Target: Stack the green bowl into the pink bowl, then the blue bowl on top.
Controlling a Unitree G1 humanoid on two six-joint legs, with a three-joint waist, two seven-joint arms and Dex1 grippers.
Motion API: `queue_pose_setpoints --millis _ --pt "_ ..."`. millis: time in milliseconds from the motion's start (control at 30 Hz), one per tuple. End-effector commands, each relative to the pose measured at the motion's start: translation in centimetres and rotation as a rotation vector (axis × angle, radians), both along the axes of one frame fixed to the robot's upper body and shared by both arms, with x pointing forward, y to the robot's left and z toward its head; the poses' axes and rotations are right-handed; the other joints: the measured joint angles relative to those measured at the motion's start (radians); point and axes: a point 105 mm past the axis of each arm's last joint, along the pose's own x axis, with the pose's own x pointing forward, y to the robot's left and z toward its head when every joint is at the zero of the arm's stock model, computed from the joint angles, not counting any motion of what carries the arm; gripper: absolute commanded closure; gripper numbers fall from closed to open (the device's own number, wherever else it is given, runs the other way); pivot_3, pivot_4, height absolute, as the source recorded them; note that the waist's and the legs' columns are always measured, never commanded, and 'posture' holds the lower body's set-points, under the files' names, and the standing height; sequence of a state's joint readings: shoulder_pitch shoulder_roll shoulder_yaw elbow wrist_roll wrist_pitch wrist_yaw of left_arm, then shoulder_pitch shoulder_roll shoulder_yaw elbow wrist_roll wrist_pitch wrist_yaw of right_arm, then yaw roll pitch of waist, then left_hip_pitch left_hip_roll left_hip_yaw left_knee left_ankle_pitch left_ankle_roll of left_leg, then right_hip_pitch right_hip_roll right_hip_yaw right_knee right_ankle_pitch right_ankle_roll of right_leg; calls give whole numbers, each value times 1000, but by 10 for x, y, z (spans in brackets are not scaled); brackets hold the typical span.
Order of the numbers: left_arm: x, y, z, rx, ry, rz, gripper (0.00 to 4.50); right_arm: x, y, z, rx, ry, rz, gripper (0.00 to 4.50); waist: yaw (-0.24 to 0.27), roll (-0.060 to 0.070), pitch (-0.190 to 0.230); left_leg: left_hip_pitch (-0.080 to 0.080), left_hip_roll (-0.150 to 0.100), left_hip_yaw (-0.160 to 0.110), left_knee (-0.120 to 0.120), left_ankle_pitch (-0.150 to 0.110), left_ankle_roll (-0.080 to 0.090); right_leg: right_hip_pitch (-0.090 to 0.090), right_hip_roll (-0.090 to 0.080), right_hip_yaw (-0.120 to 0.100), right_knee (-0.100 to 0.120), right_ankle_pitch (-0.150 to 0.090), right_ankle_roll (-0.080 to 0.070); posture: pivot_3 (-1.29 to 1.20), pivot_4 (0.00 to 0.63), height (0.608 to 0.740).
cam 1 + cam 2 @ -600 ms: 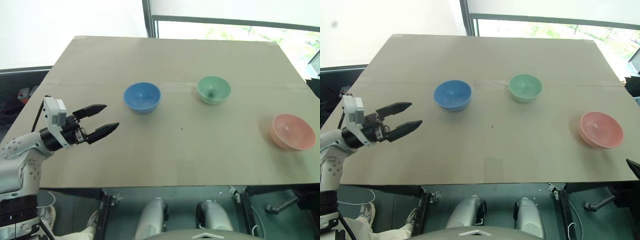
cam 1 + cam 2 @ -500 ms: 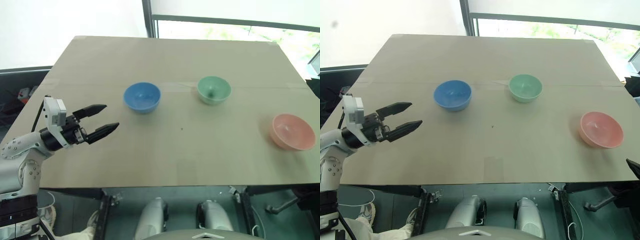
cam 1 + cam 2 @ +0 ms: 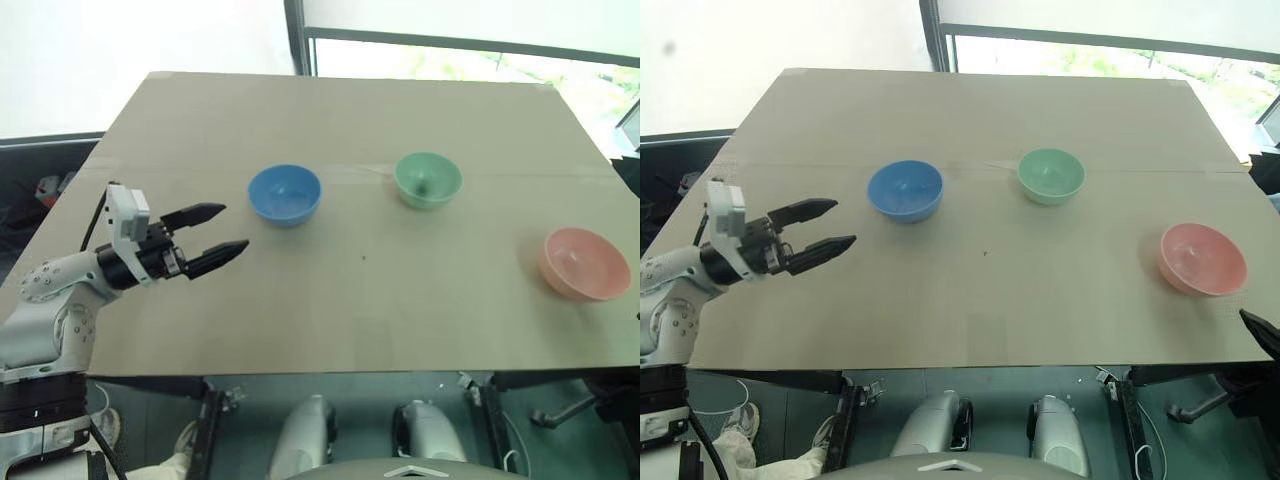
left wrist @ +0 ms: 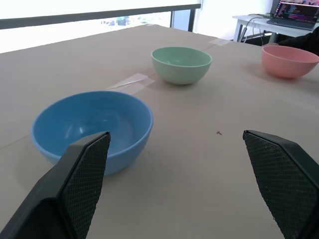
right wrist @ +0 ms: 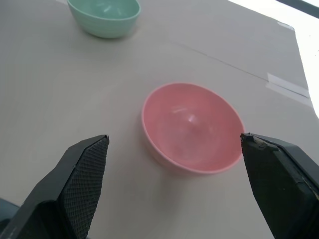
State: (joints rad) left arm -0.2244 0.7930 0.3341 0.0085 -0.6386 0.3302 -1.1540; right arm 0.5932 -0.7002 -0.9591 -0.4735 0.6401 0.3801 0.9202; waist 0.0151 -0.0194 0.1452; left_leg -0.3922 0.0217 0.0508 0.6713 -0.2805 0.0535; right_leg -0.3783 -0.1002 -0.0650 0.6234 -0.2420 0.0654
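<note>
Three bowls stand apart on the tan table [image 3: 350,110]. The blue bowl [image 3: 285,195] is at middle left, the green bowl [image 3: 428,180] at middle right, and the pink bowl [image 3: 586,264] near the right edge. All are upright and empty. My left gripper [image 3: 232,227] hovers open over the table's left side, pointing at the blue bowl [image 4: 92,127] a short way off. In the right wrist view my right gripper [image 5: 173,138] is open and faces the pink bowl [image 5: 192,127], with the green bowl [image 5: 104,15] beyond. One right finger [image 3: 1260,335] pokes in beside the table's front right corner.
A strip of tape [image 3: 350,172] runs across the tabletop between the blue and green bowls. The table's front edge [image 3: 350,372] lies close to me. A window frame [image 3: 296,35] stands behind the table, and a desk with a laptop [image 4: 299,10] is off to the right.
My left gripper has moved a little forward and toward the blue bowl, still open. The bowls have not moved.
</note>
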Motion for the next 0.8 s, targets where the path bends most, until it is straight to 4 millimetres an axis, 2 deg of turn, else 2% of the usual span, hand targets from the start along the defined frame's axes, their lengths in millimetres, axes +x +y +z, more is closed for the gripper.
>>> queue_pose_setpoints --millis 33,100,133,233,267,367,467,567,600,633,800 --pt "7 -16 11 -1 -47 -3 0 18 25 4 -34 -76 60 65 0 0 0 0 0 0 0 0 0 0 0 0 0 0 0 0 150 740" --pt "12 -22 10 13 -63 21 0 31 33 4 -34 -121 57 65 0 0 0 0 0 0 0 0 0 0 0 0 1 0 0 0 150 740" --pt "15 -27 8 47 -67 43 0 41 42 -3 -53 -88 72 65 0 0 0 0 0 0 1 0 0 0 0 0 1 0 0 0 150 740" --pt "11 -52 14 27 -85 -65 0 67 64 -19 -100 -28 114 65 -1 0 0 -1 -1 0 1 0 -1 -1 1 0 1 0 0 0 150 740" --pt "3 -65 18 -11 -84 -155 0 78 64 -27 -170 -9 86 65 -1 0 0 -1 -1 0 1 0 -1 -1 1 0 1 0 0 0 150 740" --pt "-16 -84 21 -52 -73 -346 0 99 42 -44 -259 54 -63 65 -1 0 0 -1 -1 0 1 1 -1 -1 1 0 1 0 0 0 150 740" --pt "-26 -91 22 -50 -74 -438 0 103 29 -57 -253 128 -139 65 4 1 1 -3 -1 0 3 1 -1 -1 1 -1 1 0 0 0 150 740" --pt "-27 -96 20 -41 -81 -465 0 104 22 -72 -251 198 -157 65 2 1 1 -3 -1 -1 3 1 -1 -1 2 -1 1 0 0 0 150 740" --pt "-27 -97 19 -41 -79 -470 0 105 19 -75 -227 211 -173 564 0 1 1 -3 -1 0 3 1 -1 -1 2 -1 1 0 0 0 150 740" --pt "-27 -97 18 -38 -77 -472 0 107 17 -76 -216 216 -174 742 -1 1 1 -3 -1 0 3 1 -1 -1 2 -1 1 0 0 0 150 740" --pt "-25 -95 15 -32 -75 -458 0 120 24 -69 -211 186 -140 2936 -3 2 1 -2 0 1 3 1 -1 -1 2 0 1 0 1 0 150 740"
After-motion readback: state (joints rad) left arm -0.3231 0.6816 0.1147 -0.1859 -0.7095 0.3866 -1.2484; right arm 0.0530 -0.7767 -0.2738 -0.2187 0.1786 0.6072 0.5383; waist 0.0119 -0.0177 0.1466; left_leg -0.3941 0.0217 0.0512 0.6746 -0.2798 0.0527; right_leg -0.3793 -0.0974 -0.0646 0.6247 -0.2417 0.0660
